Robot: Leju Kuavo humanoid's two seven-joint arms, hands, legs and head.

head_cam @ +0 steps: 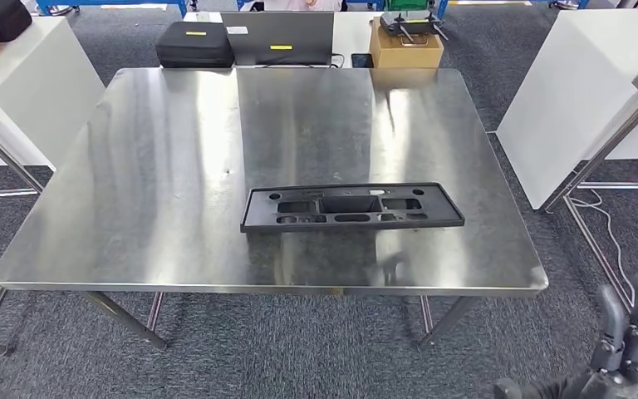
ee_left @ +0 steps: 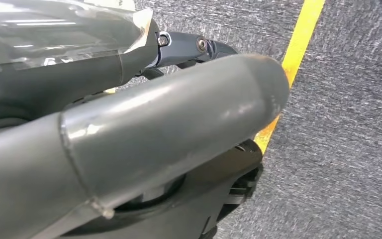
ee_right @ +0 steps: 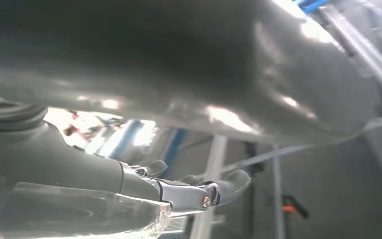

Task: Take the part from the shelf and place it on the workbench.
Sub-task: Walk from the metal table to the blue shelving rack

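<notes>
Since the black plastic part (head_cam: 352,207) lies flat on the steel table (head_cam: 174,166), toward its 5 o'clock edge with nothing touching it, placement looks done; little seems left but standing clear. Head view: right hand (head_cam: 631,332) at 5 o'clock, off the table, fingers apart, holding nothing. Left wrist view: left hand (ee_left: 144,134) over grey carpet (ee_left: 348,124) and a yellow floor line (ee_left: 303,35); nothing visibly held, but can't tell its state. Right wrist view: right hand's fingers (ee_right: 229,181) loosely spread, empty.

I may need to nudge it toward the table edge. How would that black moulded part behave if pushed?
The black part lies flat and low on the polished steel workbench, so it would probably slide easily, not tip or roll. Its moulded, cut-out frame looks rigid and fairly light. Being long, it may swivel if pushed at one end.
</notes>
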